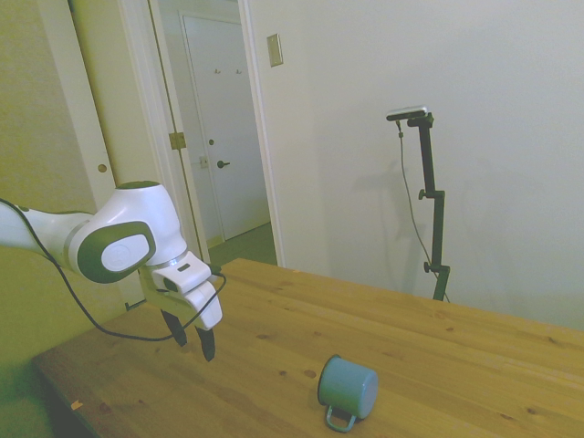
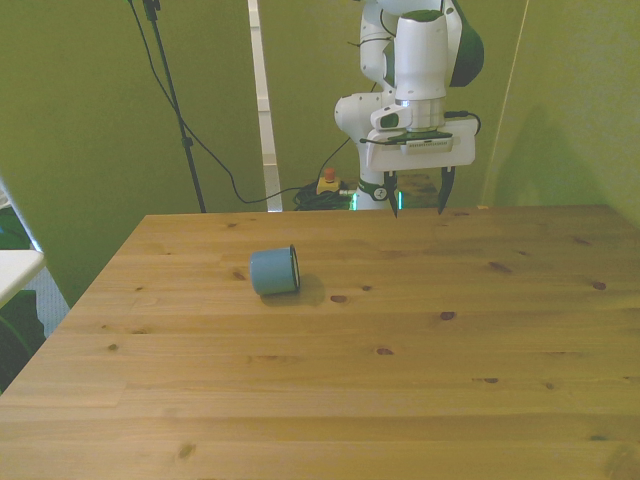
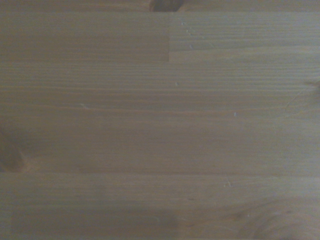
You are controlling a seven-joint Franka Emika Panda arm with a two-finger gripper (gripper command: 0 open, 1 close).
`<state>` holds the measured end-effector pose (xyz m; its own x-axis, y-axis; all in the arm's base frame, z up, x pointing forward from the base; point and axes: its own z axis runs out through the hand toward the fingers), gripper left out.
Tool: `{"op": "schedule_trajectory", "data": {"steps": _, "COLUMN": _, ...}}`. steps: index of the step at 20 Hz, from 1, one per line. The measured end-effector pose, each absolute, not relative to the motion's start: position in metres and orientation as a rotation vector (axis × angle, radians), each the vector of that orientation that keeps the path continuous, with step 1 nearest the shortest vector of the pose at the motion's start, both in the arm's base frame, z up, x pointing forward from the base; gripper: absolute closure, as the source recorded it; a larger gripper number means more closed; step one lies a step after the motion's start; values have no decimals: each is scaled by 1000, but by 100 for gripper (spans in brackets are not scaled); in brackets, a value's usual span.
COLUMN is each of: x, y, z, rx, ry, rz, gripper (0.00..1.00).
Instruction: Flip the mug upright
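Observation:
The teal-blue mug [image 1: 348, 388] [image 2: 274, 271] lies on its side on the wooden table [image 2: 400, 360]. In the side view its loop handle points toward the table's near edge. My gripper [image 1: 192, 340] [image 2: 418, 197] hangs open above the table's far edge, well apart from the mug, toward the front view's right of it. Nothing sits between the fingers. The wrist view shows only bare wood grain [image 3: 160, 120]; the mug is out of that view.
A white door [image 1: 224, 128] and doorway stand beyond the table in the side view. Cables and a small red-topped device [image 2: 327, 182] lie on the floor by the robot's base.

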<state>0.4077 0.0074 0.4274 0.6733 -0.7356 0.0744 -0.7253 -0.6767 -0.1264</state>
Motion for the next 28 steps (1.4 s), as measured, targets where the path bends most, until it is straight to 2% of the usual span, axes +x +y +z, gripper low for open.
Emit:
{"op": "schedule_trajectory", "data": {"steps": 4, "x": 410, "y": 3, "z": 429, "rx": -2839, "ry": 1218, "rz": -236, "gripper": 0}}
{"op": "schedule_trajectory", "data": {"steps": 12, "x": 435, "y": -50, "z": 442, "rx": -2874, "ry": 1568, "rz": -606, "gripper": 0}}
{"op": "schedule_trajectory", "data": {"steps": 15, "x": 461, "y": -69, "z": 435, "rx": -2845, "ry": 1715, "rz": -683, "gripper": 0}}
{"op": "schedule_trajectory", "data": {"steps": 22, "x": 472, "y": -78, "z": 409, "rx": -3039, "ry": 1634, "rz": -735, "gripper": 0}}
{"op": "schedule_trajectory", "data": {"steps": 28, "x": 493, "y": -85, "z": 397, "rx": -3111, "ry": 1734, "rz": -862, "gripper": 0}}
